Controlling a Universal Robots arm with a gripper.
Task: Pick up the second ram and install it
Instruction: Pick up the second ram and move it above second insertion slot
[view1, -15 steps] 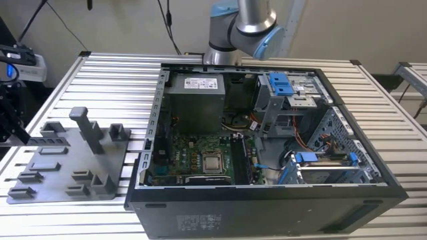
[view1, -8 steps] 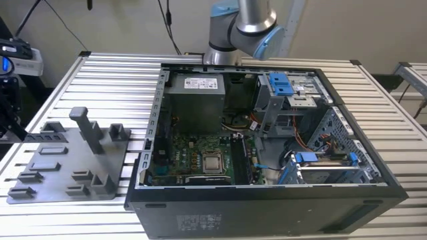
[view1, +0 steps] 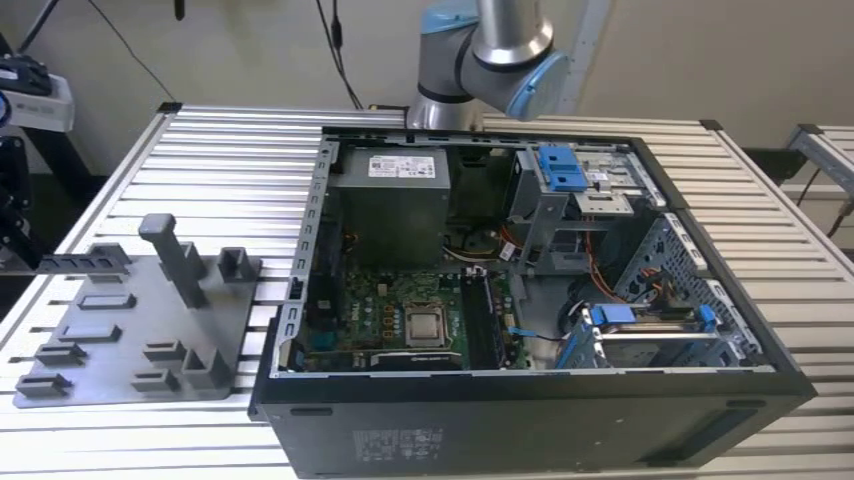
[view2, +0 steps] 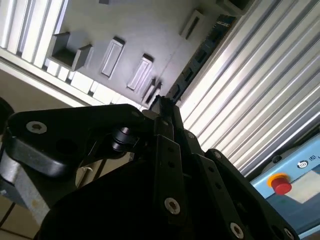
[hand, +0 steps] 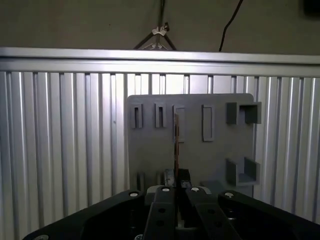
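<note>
Pinched by one end in the black gripper (hand: 177, 176) over the grey plastic tray (hand: 150, 155), the thin dark-green ram strip (hand: 176, 140) may pivot loose.

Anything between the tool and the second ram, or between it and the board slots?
Nothing visible between them: in the first wrist view the ram, edge-on over the grey tray, runs straight to the tool. Toward the slots, the open case's side wall stands between tray and them.
</note>
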